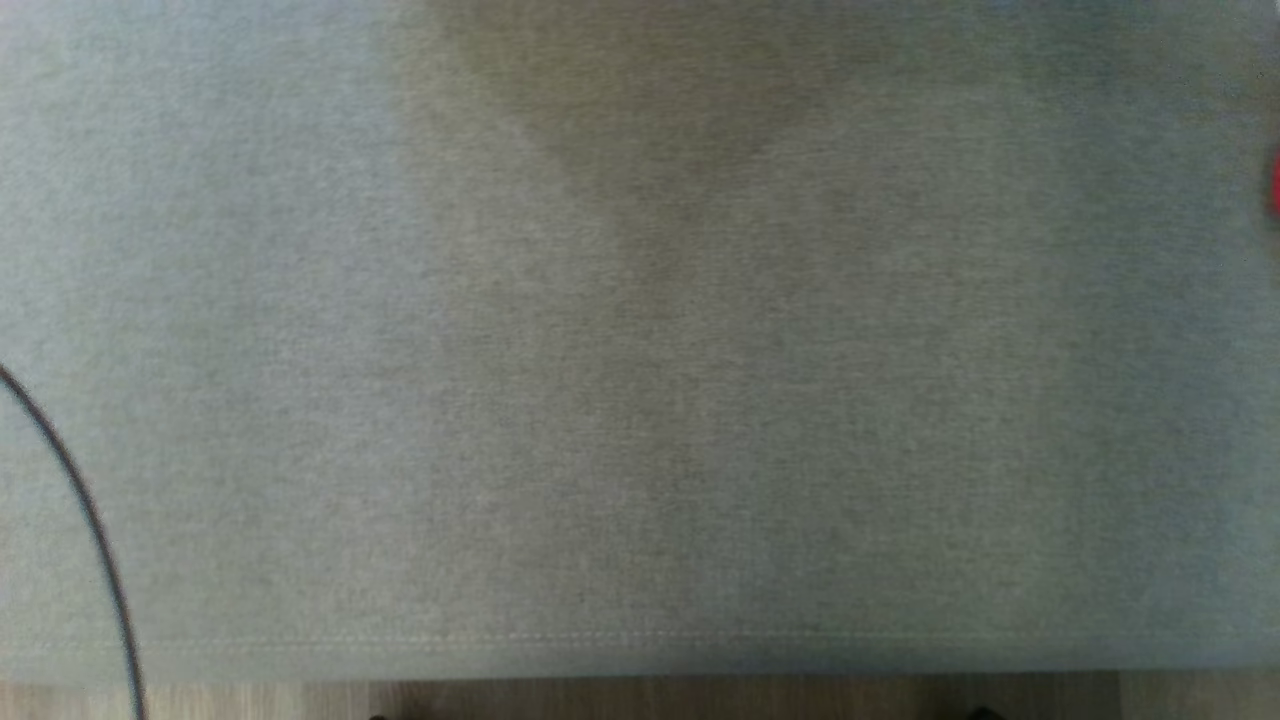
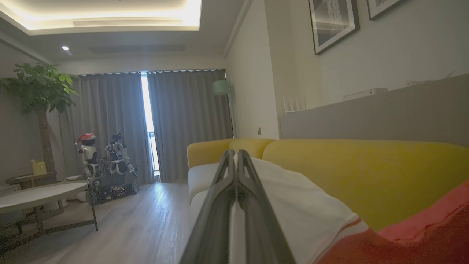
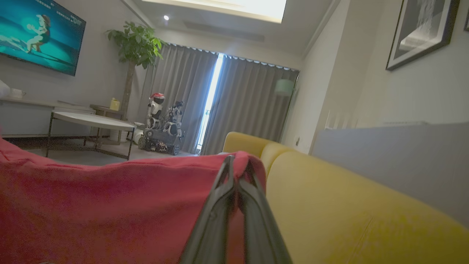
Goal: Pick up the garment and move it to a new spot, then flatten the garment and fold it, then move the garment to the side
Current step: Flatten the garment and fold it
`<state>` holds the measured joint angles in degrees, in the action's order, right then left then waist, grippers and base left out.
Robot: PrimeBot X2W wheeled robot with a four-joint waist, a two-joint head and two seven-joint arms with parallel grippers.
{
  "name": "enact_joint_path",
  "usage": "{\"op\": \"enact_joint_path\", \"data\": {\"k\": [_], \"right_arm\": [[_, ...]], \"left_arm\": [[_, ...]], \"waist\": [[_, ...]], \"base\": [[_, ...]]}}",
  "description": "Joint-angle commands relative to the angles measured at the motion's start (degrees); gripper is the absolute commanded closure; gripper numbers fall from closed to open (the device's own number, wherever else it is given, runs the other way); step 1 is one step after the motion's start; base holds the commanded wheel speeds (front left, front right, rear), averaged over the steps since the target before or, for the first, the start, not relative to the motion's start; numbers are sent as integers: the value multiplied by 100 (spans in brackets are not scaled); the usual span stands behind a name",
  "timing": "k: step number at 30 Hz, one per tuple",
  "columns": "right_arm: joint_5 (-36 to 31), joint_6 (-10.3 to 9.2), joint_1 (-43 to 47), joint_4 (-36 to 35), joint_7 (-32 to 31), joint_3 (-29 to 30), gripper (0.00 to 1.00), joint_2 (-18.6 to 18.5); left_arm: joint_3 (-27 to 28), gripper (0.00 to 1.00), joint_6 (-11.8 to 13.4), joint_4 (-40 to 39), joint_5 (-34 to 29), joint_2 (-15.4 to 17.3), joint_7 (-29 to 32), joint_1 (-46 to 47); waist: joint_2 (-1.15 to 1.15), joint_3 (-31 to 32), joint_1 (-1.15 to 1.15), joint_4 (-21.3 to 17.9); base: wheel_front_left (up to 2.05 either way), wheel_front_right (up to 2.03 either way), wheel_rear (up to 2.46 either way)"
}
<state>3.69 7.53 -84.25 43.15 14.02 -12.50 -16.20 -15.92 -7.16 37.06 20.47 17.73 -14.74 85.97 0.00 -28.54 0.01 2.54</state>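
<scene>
1. Left gripper (image 2: pixel 236 153): fingers pressed together, tips meeting at the centre of the left wrist view.
2. In that view the red garment (image 2: pixel 421 234) sits in the lower right corner, to the right of the fingers and below the tips.
3. White fabric (image 2: pixel 300 205) lies directly behind the fingers. It runs down-right to a striped edge where it meets the red. The white is part of the garment, and the fingers have it pinched.
4. Right gripper (image 3: pixel 240 161): fingers together, tips at the centre of the right wrist view.
5. There the garment (image 3: pixel 110 205) spans from the lower left to the centre. Its top edge is level with the tips.
6. A red fold sits right against the tips and shows on both sides of them. The cloth is clamped between the fingers.
7. The yellow sofa backrest (image 2: pixel 366 172) is right of the gripper in both wrist views (image 3: pixel 329 205), with the garment up against it.
8. Head view: gray seat cushion (image 1: pixel 640 350) with a stitched seam along the lower part. There's a strip of wood floor (image 1: pixel 250 700) at the bottom edge and a dark cable (image 1: pixel 90 520) curving at lower left.
9. Blurred red patch (image 1: pixel 1275 185) at the right edge of the head view, too small to identify.
</scene>
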Motion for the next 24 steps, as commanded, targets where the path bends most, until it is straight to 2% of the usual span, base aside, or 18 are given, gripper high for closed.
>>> {"op": "enact_joint_path", "data": {"k": [1, 7, 11, 16, 20, 24], "right_arm": [[125, -4, 447, 33, 63, 19, 100, 142], [703, -4, 1761, 405, 93, -444, 100, 155], [1225, -4, 2427, 659, 25, -1061, 100, 19], [1925, -4, 2967, 757, -337, -1876, 100, -223], [2301, -4, 3232, 754, -601, -2327, 100, -450], [2792, -4, 3561, 678, -985, -2883, 100, -698]], "left_arm": [[-81, 100, -32, -299, 56, 319, -21, -312], [-587, 100, -32, -908, -16, 551, -24, -1877], [-752, 100, -32, -1192, -197, 776, -25, -2837], [-730, 100, -32, -1385, -323, 1019, -25, -3991], [-746, 100, -32, -1415, -284, 1095, -25, -4591], [-1130, 100, -33, -1272, -99, 1281, -25, -5260]], "waist": [[0, -51, -1, 101], [0, 178, -1, 156], [0, 480, -1, 143], [0, 881, -1, 81], [0, 1117, -1, 98], [0, 1422, -1, 90]], "base": [[0, 0, 0], [0, 0, 0], [0, 0, 0], [0, 0, 0], [0, 0, 0], [0, 0, 0]]}}
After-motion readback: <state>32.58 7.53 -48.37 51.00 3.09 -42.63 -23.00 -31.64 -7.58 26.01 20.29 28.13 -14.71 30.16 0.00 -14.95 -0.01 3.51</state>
